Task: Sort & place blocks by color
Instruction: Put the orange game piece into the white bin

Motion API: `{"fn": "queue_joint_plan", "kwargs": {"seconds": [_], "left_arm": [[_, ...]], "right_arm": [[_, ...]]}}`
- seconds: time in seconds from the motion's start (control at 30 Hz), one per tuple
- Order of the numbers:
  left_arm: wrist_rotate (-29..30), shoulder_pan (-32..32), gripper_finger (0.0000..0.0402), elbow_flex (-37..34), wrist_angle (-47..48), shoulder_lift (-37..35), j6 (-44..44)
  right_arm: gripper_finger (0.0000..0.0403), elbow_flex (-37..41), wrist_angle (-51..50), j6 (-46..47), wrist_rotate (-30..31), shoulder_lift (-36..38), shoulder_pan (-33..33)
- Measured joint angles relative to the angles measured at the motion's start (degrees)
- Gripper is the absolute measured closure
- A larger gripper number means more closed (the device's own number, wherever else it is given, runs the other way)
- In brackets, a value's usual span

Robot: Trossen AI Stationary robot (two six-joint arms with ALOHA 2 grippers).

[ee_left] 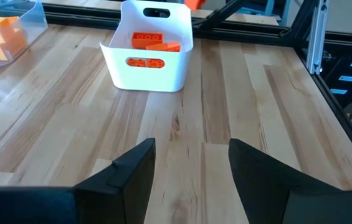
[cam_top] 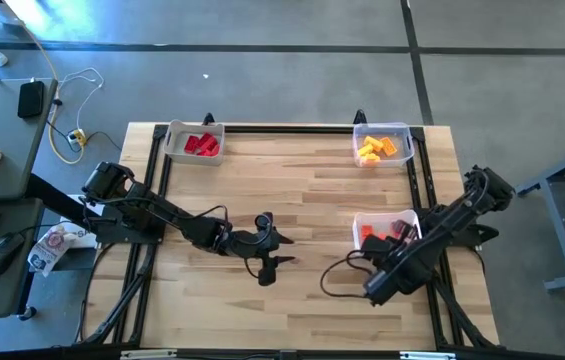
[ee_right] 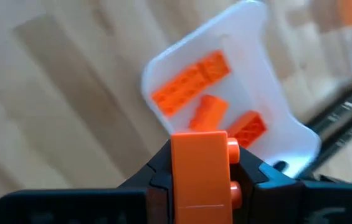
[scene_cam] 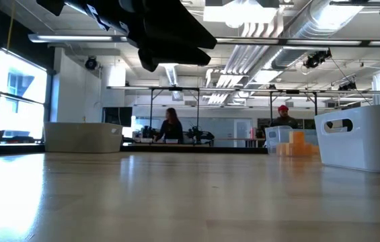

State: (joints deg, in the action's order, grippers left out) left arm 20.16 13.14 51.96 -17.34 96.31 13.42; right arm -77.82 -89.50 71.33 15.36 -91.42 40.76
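My right gripper (ee_right: pixel 200 186) hangs over the white bin (cam_top: pixel 372 222) at the table's right, shut on an orange block (ee_right: pixel 199 155). Several orange blocks (ee_right: pixel 191 81) lie in that bin. Red blocks (cam_top: pixel 201 145) fill the far left bin (cam_top: pixel 174 140). Yellow-orange blocks (cam_top: pixel 379 149) lie in the clear far right bin (cam_top: pixel 406 132). My left gripper (cam_top: pixel 267 262) stands open above the table's middle, nothing between its fingers (ee_left: pixel 132 174). My right gripper pinches the orange block between its two fingers (ee_right: pixel 157 177), one on each of two opposite sides (ee_right: pixel 179 180). The fingers come from above, pointing steeply down. The block is lifted clear above the white bin, its studs (ee_right: pixel 233 149) facing sideways.
Bare wood lies between my left gripper and the white bin (ee_left: pixel 147 62). A black frame (cam_top: pixel 282 128) runs along the table's far edge and its sides. People stand at tables (scene_cam: pixel 169 128) in the room beyond.
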Motion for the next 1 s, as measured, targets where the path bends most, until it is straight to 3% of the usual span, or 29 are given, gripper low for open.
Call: {"fn": "queue_joint_plan", "kwargs": {"seconds": [0.4,0.5,0.73,1.0], "left_arm": [[-0.84,0.03,0.0211,0.00,0.00,0.00,4.44],[-3.73,0.03,0.0211,0.00,0.00,0.00,5.05],[-17.56,-1.19,0.0211,-0.06,-0.20,-3.35,8.02],[-18.05,-1.16,0.0211,0.00,1.57,-10.54,6.26]], "right_arm": [[0.0334,14.01,-0.33,8.05,0.83,0.02,-1.39],[0.0334,16.56,0.63,8.19,-0.69,0.02,-1.92],[0.0310,18.75,4.38,6.75,-2.02,0.02,-2.88],[0.0277,18.46,5.98,6.18,-2.21,0.00,-4.96]]}}
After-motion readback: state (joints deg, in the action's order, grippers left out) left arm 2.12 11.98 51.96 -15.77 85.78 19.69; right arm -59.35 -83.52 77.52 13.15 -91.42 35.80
